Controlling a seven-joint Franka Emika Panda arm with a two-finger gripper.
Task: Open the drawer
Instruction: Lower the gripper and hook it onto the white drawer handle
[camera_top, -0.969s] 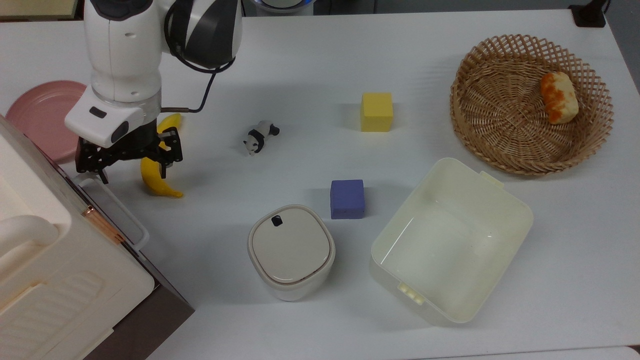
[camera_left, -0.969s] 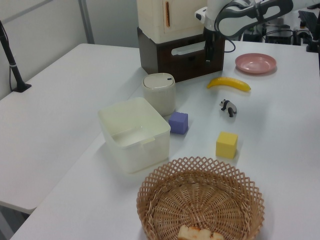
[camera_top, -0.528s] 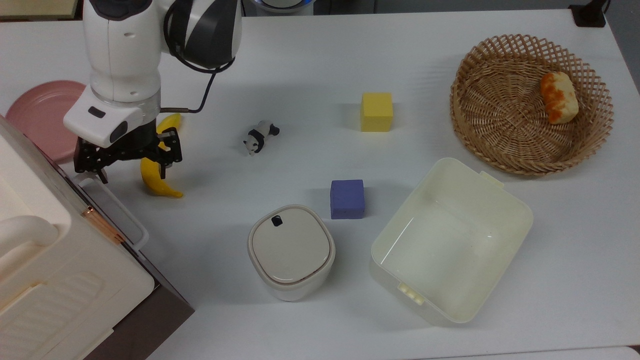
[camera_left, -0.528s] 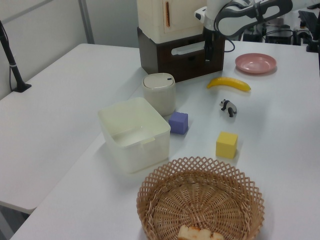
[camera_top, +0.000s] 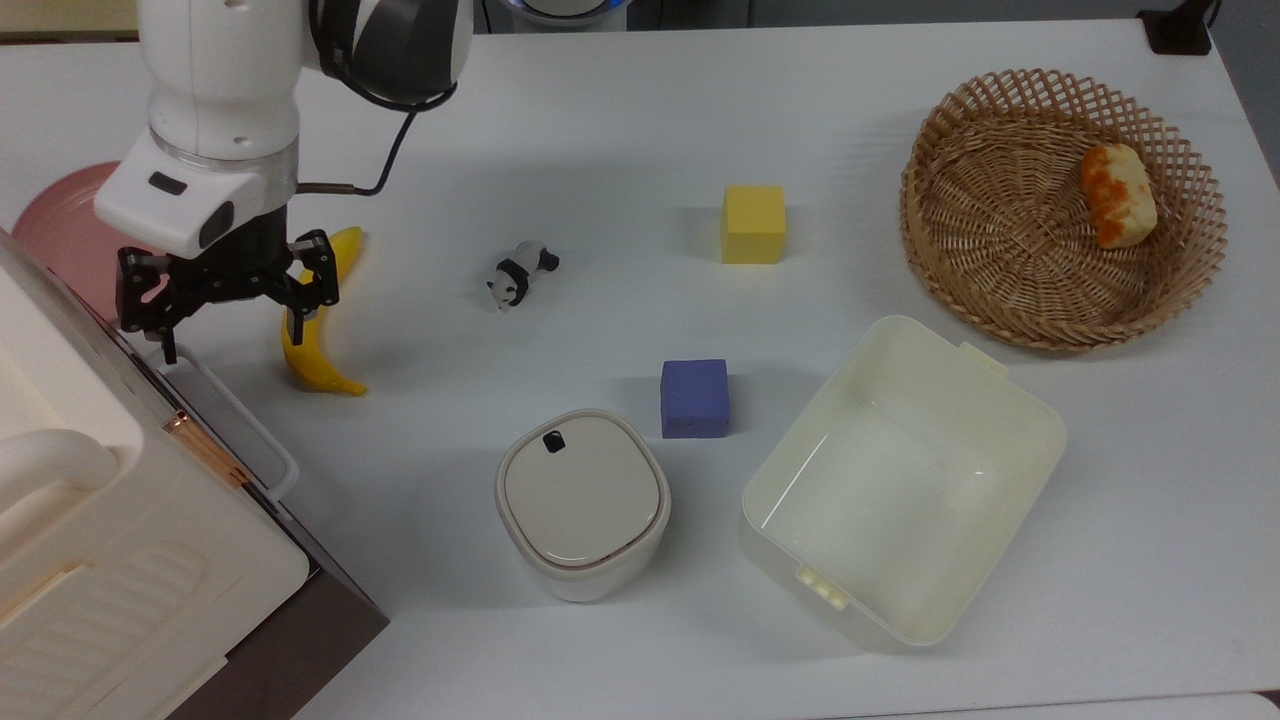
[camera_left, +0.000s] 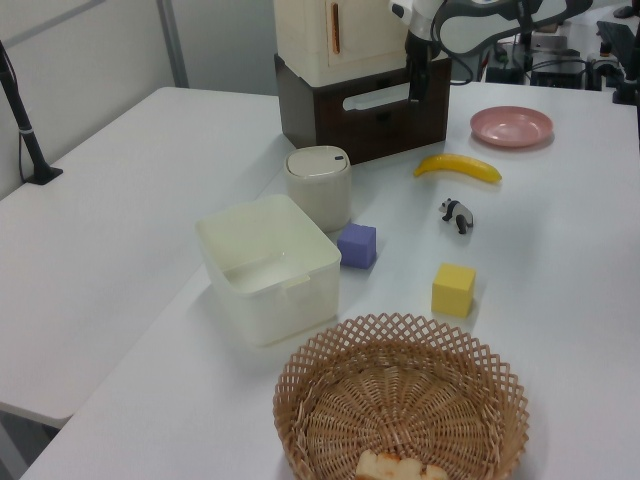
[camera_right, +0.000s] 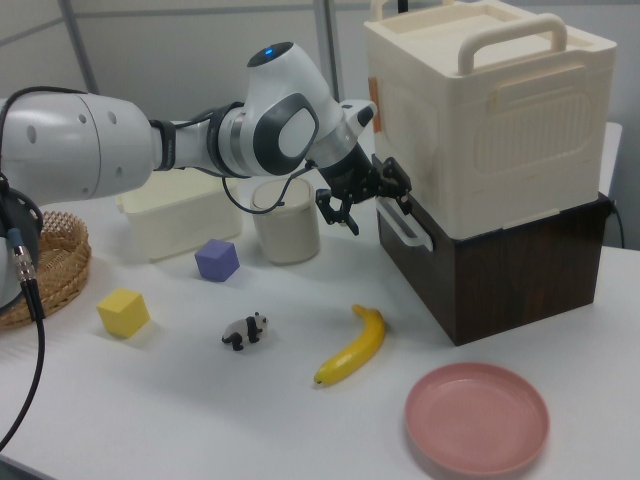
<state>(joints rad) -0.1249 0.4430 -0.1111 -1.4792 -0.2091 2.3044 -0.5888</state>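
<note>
While arm (camera_left: 470, 25) is near handle (camera_right: 403, 228), drawer (camera_right: 490, 270) closed

The worktop (camera_top: 620, 110) is a white, matte surface, evenly lit, with soft shadows. In the left view a second white table (camera_left: 90, 230) stands alongside it, separated by a narrow seam. A black clamp post (camera_left: 20, 110) is fixed at that table's far edge. A pale grey wall (camera_left: 80, 50) with a vertical metal upright (camera_left: 172, 45) stands behind. In the right view, grey wall panels (camera_right: 190, 40) form the backdrop.
</note>
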